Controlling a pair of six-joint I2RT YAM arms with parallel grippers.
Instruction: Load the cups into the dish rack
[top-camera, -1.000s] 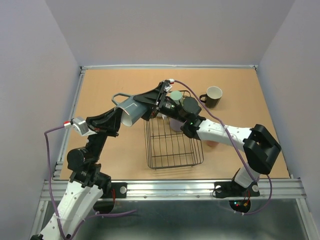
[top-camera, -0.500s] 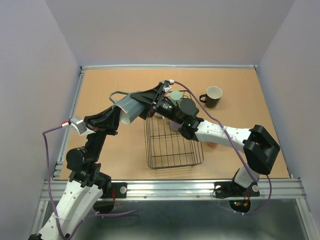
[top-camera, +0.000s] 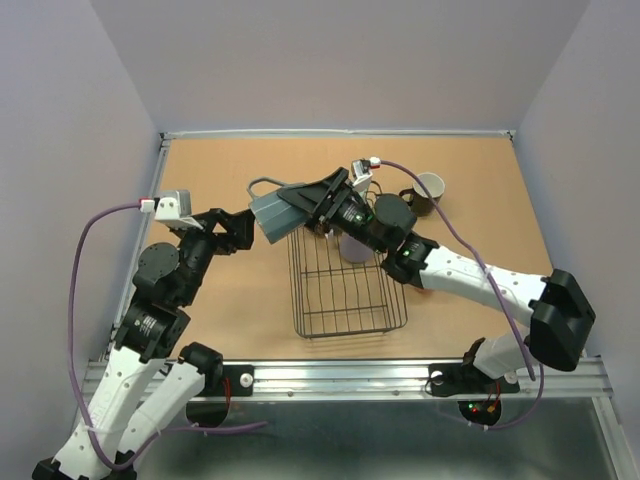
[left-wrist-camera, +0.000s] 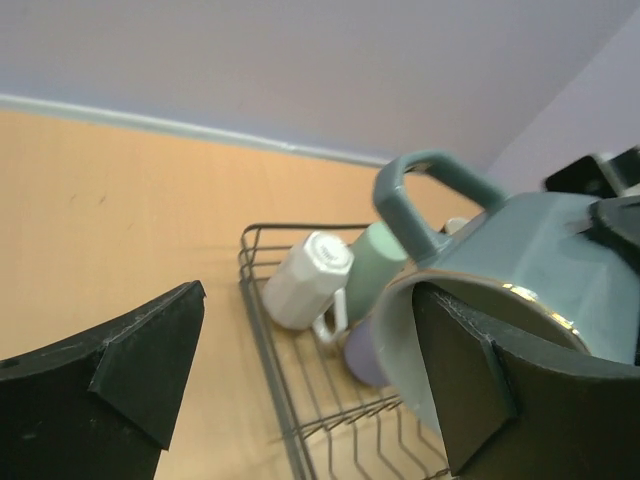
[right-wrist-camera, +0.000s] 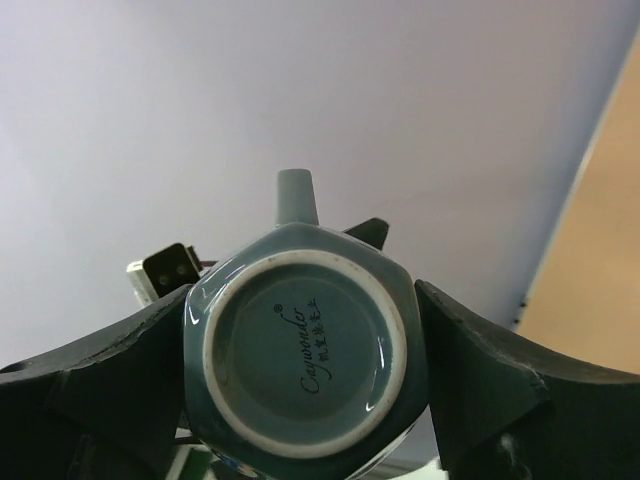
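Observation:
My right gripper (top-camera: 300, 203) is shut on the grey mug (top-camera: 280, 208), which hangs on its side above the far left corner of the dish rack (top-camera: 300, 290). In the right wrist view the fingers press both sides of the mug's base (right-wrist-camera: 305, 350). My left gripper (top-camera: 240, 225) stands open just left of the mug's mouth (left-wrist-camera: 520, 250), one finger (left-wrist-camera: 470, 390) close against the rim. A white mug (left-wrist-camera: 305, 280), a green tumbler (left-wrist-camera: 375, 265) and a lavender tumbler (left-wrist-camera: 362, 355) lie in the rack's far end (left-wrist-camera: 262, 330). The black mug (top-camera: 425, 192) stands on the table to the right of the rack.
The near half of the rack (top-camera: 350, 310) holds only bare wire. The right arm (top-camera: 470, 280) stretches across the table right of the rack. Walls close in the table on the left, the back and the right.
The left gripper has opened and let go of the grey mug. The right gripper now holds the mug alone and has shifted it slightly right.

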